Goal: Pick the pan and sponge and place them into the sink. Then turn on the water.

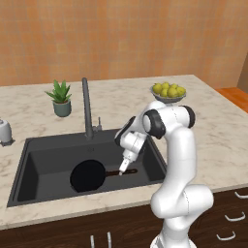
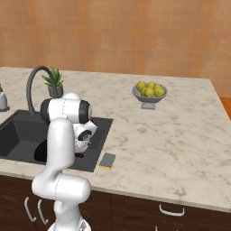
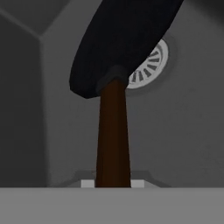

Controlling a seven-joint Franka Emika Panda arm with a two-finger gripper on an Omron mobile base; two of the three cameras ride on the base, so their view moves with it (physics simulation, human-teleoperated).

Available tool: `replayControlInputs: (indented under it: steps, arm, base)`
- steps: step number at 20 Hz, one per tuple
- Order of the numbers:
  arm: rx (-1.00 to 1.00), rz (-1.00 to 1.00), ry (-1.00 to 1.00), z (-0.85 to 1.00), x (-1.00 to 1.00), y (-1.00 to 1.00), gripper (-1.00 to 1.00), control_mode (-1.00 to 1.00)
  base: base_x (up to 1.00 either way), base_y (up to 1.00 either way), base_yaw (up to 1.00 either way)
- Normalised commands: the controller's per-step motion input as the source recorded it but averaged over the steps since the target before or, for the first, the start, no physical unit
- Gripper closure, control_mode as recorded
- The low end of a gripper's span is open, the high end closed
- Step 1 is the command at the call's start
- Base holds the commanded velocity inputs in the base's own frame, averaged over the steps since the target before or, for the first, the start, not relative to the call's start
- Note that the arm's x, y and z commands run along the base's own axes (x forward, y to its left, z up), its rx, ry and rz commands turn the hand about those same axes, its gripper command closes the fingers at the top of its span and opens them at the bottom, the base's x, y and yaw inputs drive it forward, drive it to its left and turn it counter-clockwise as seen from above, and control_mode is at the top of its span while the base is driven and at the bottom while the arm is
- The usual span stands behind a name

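The black pan [image 1: 88, 175] is inside the dark sink [image 1: 29, 145], partly over the silver drain [image 3: 151, 65]. My gripper [image 1: 122, 169] reaches down into the basin and is shut on the pan's brown handle [image 3: 113, 135], which runs between my fingertips [image 3: 87, 183]. I cannot tell whether the pan rests on the sink floor. The yellow sponge [image 2: 108, 160] with its grey-green face lies flat on the counter just right of the sink [image 2: 18, 131], near the front edge. The tall gooseneck faucet [image 1: 87, 109] stands behind the basin, and no water runs from it.
A potted plant [image 1: 61, 99] stands behind the faucet. A bowl of yellow-green fruit [image 1: 168, 92] sits at the back right of the counter. A white soap dispenser [image 1: 4, 131] is left of the sink. Marble counter [image 2: 171, 140] stretches right of the sponge.
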Motion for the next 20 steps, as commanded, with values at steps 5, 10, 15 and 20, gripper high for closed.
replayControlInputs:
  steps: [5, 10, 15, 20]
  arm:
    - [0.00, -0.03, 0.00, -0.01, 0.08, 0.11, 1.00, -1.00]
    - [0.00, 0.00, 0.01, -0.02, 0.00, 0.00, 1.00, -1.00]
    - [0.00, 0.00, 0.00, 0.00, 0.00, 0.00, -1.00, -1.00]
    - [-0.01, 0.00, -0.04, 0.02, 0.00, 0.00, -1.00, -1.00]
  base:
    - [0.00, 0.00, 0.00]
    - [0.00, 0.00, 0.00]
    - [0.00, 0.00, 0.00]
    - [0.00, 0.00, 0.00]
